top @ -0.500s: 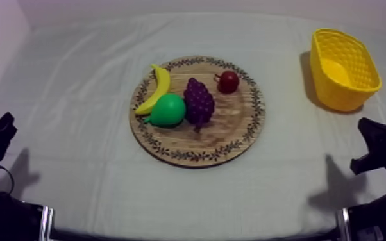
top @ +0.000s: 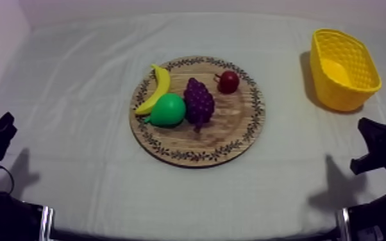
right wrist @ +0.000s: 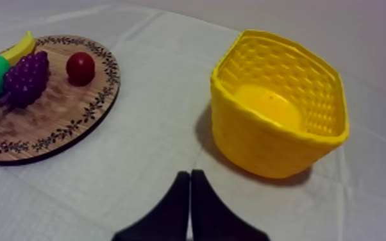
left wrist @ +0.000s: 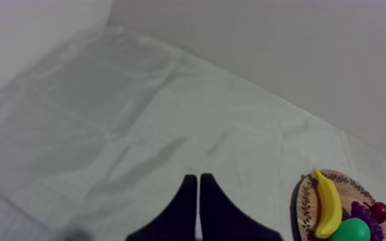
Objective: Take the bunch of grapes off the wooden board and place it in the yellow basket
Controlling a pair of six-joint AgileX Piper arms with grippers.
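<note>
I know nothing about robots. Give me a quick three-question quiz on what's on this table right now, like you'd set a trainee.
1. True or false: the bunch of grapes lies on the wooden board.
2. Where does the yellow basket stand? A) at the robot's left side, B) at the robot's right side, C) on the board.
3. Fill in: the left gripper and the right gripper each have their fingers ___ on nothing.

Key: 1 true; 2 B; 3 shut.
</note>
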